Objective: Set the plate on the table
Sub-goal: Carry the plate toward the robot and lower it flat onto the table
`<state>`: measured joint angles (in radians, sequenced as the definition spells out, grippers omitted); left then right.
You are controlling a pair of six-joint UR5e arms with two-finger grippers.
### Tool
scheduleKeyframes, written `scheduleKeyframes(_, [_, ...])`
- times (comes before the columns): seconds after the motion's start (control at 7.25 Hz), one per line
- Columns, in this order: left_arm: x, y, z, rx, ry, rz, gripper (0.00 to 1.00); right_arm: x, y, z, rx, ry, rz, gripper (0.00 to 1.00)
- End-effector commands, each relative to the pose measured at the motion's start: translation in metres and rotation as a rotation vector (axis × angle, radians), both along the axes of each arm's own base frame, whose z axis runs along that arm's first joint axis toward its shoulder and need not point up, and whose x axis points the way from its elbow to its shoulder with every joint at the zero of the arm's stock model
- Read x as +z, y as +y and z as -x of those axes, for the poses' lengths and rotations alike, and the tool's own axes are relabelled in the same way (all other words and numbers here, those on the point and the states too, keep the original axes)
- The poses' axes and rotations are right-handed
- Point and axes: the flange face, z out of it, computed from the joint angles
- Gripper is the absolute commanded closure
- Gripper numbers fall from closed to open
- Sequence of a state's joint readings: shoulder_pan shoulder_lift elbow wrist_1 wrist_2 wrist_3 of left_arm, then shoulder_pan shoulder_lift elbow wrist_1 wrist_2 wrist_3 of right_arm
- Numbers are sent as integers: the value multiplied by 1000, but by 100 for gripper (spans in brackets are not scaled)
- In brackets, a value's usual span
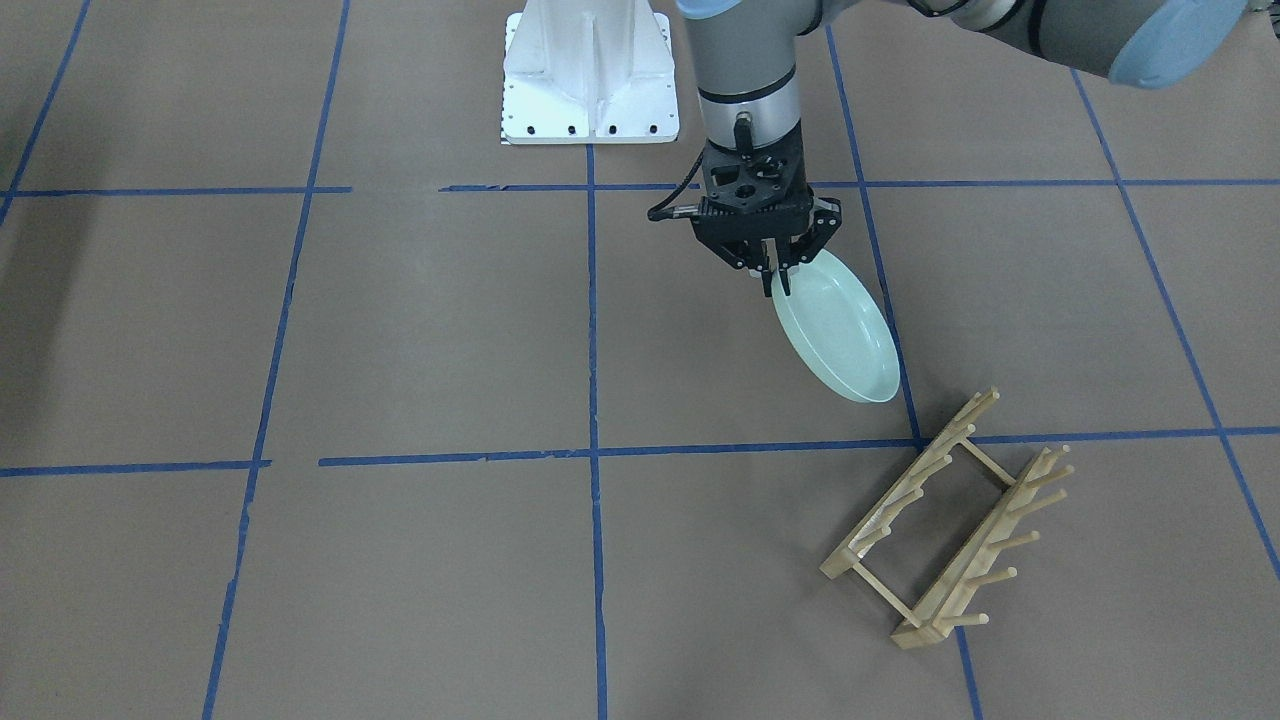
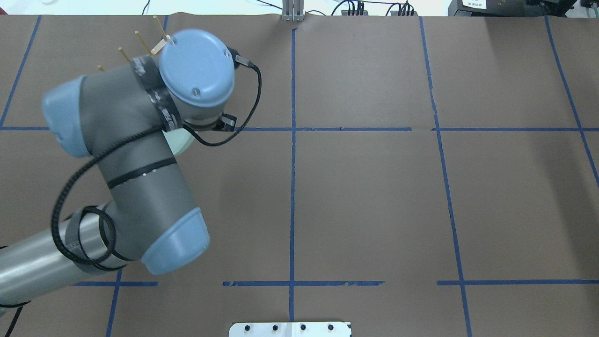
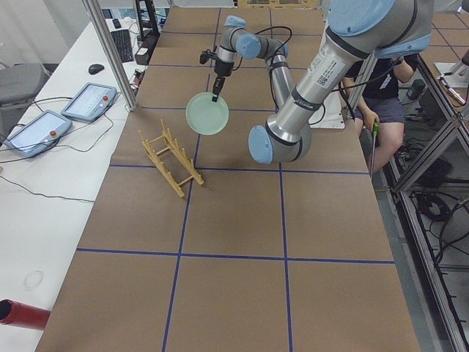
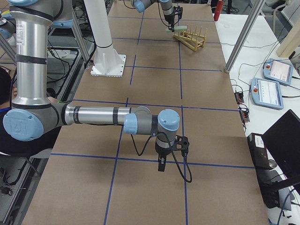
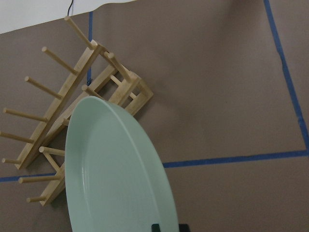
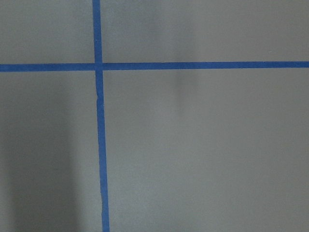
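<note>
Left gripper (image 1: pixel 776 268) is pinched tight on the top rim of the plate (image 1: pixel 838 330), which hangs tilted on edge just below it, apparently clear of the table (image 1: pixel 430 330), with the rack (image 1: pixel 950 520) near, beyond its low edge. Glossy, stiff and likely breakable, it could slip or swing from that small rim pinch, so a firm rim hold suits. Right gripper (image 4: pixel 161 166), far off: jaws impossible to judge.

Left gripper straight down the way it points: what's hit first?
Likely the table, through the lower rim of the plate the left gripper grips; the rack seems just off to the side.
</note>
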<state>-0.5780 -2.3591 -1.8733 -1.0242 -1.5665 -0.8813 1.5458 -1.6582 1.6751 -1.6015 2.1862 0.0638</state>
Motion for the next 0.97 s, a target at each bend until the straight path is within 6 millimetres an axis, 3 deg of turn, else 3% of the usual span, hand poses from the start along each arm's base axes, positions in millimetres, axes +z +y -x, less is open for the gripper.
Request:
scheduleKeyframes(0.0, [28, 49, -71, 120, -108, 5, 100, 0, 0, 1, -2, -1, 0, 0])
scheduleKeyframes(0.28, [46, 79, -107, 158, -180, -31, 100, 0, 0, 0, 0, 0, 0, 0])
scheduleKeyframes(0.55, [46, 107, -130, 208, -184, -31, 100, 0, 0, 0, 1, 0, 0, 0])
scheduleKeyframes(0.69, [48, 111, -138, 218, -190, -28, 35, 0, 0, 0, 1, -1, 0, 0])
scheduleKeyframes(0.83, [47, 111, -138, 219, -180, -31, 0, 0, 0, 0, 1, -1, 0, 0])
